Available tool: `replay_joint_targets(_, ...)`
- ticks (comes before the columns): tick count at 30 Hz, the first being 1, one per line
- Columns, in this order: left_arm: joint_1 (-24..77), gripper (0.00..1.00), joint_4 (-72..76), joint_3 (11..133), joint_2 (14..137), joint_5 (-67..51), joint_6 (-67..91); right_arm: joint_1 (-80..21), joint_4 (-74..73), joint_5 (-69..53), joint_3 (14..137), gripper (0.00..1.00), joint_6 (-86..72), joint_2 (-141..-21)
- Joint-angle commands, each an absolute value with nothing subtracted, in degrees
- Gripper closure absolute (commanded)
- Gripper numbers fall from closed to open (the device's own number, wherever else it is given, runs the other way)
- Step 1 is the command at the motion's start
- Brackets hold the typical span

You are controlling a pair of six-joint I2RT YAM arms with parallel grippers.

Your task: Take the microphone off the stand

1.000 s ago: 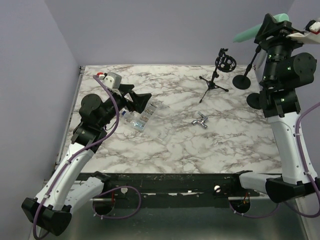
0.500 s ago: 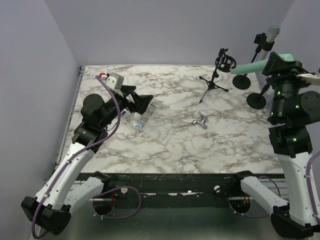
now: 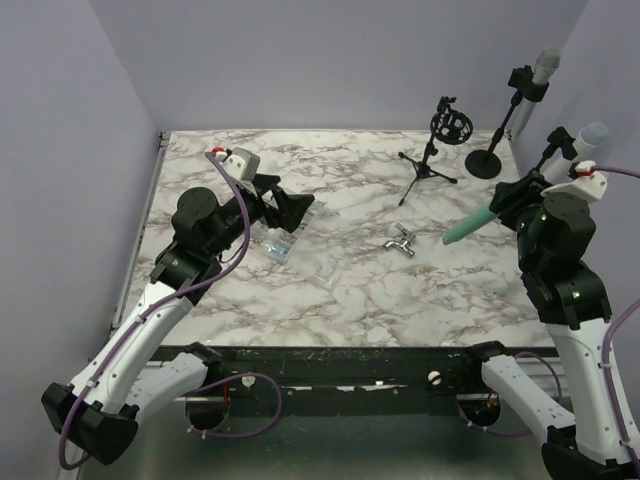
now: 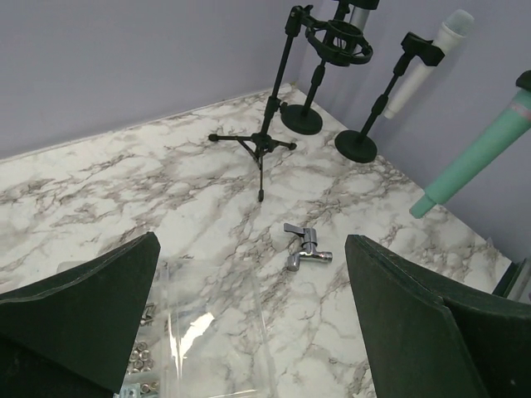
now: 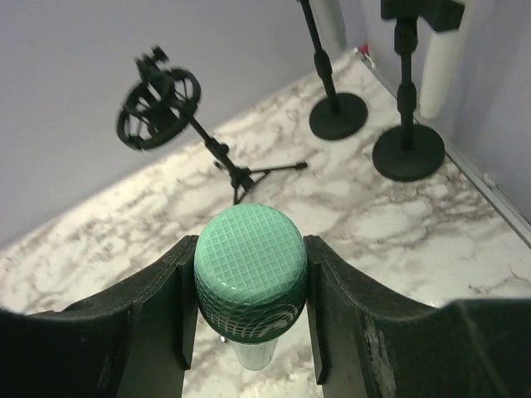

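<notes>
The green microphone (image 3: 468,224) is off its perch and in the air, clamped near its head between the fingers of the right gripper (image 5: 250,308), which press in on it from both sides. It hangs above the marble tabletop (image 3: 340,290) by the right edge, slanting down with its tail toward the middle of the table and touching nothing below. Up near the far right corner the tripod stand (image 3: 430,165) is upright on its three legs, its ring cradle (image 3: 451,122) empty, which I read as the place this mic belongs, so the lift-out looks done. Just beyond it, tight in that corner, two round-based stands (image 4: 358,147) each carry a pale microphone of their own; those look like bystanders. Over by the left edge the left gripper (image 3: 290,208) hovers with fingers spread wide and nothing between them, above a clear plastic compartment box of small hardware. A little metal tap (image 3: 401,241) lies near the centre. What is left, by my reckoning, is the put-down: bring the mic low over bare marble between the tap and the right edge, lay it flat so it cannot roll far, then let the fingers go, keeping clear of the tap and the tripod legs.
</notes>
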State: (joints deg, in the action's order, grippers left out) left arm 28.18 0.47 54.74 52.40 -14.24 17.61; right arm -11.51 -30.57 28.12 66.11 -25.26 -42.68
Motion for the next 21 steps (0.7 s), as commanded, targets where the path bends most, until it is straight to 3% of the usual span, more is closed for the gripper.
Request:
replay_joint_targets(1, 29.33, 0.02, 0.09, 56.16, 52.32, -11.39, 15.57, -11.10, -40.40, 24.44, 66.19, 0.99, -23.59, -46.87)
replay_joint_targets(12, 30.06, 0.02, -0.56, 56.03, 52.81, -12.04, 16.08, -11.40, -53.81, 3.99, 64.98, 0.99, -17.80, -61.91)
replay_joint_targets(21, 30.31, 0.02, -0.37, 55.71, 53.17, -11.63, 15.89, -18.42, -52.28, 8.64, 63.41, 0.99, -18.91, -70.21)
